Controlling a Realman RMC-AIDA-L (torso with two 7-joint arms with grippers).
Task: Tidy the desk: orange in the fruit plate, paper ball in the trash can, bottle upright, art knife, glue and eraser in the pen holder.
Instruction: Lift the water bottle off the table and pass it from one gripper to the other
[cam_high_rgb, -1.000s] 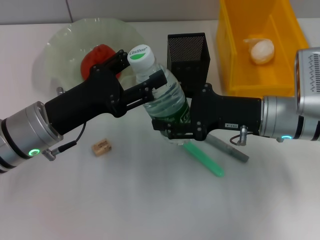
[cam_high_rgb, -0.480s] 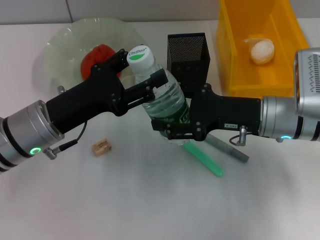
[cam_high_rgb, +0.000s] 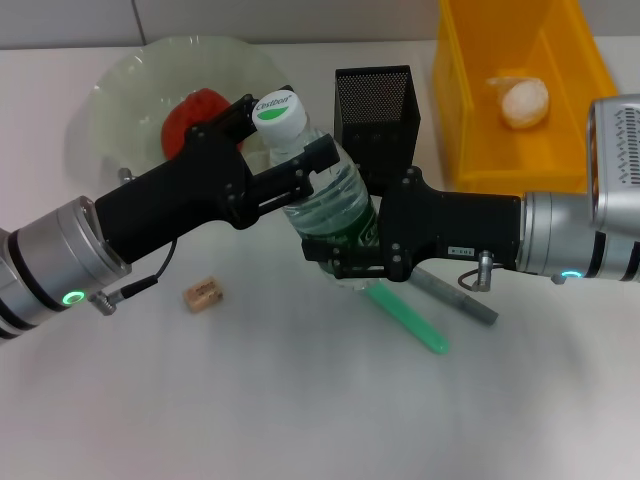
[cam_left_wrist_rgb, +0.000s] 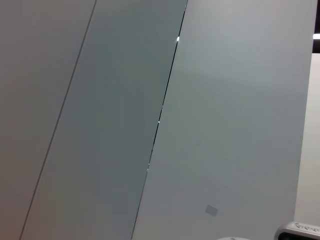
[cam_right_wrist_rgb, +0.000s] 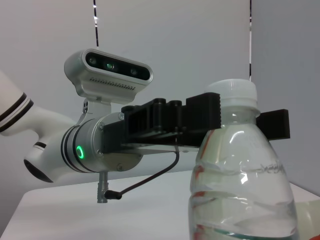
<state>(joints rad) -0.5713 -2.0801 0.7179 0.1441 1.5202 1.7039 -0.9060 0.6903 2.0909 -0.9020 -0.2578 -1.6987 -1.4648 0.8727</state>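
The clear bottle (cam_high_rgb: 335, 200) with a white cap and green label hangs above the desk, tilted a little, between both arms. My left gripper (cam_high_rgb: 285, 135) is shut on its neck just under the cap. My right gripper (cam_high_rgb: 340, 255) is shut on its lower, labelled part. In the right wrist view the bottle (cam_right_wrist_rgb: 240, 190) fills the foreground with the left gripper (cam_right_wrist_rgb: 240, 117) at its neck. The orange (cam_high_rgb: 195, 115) lies in the fruit plate (cam_high_rgb: 120, 90). The paper ball (cam_high_rgb: 524, 102) lies in the trash can (cam_high_rgb: 450, 120). On the desk lie the eraser (cam_high_rgb: 203, 293), art knife (cam_high_rgb: 410, 320) and glue (cam_high_rgb: 460, 300). The pen holder (cam_high_rgb: 377, 100) stands behind the bottle.
The art knife and glue lie partly under my right arm, just below the bottle. The fruit plate is at the back left, the trash can at the back right. The left wrist view shows mostly grey wall panels.
The left arm has hardly moved. The bottle and the right arm have hardly moved.
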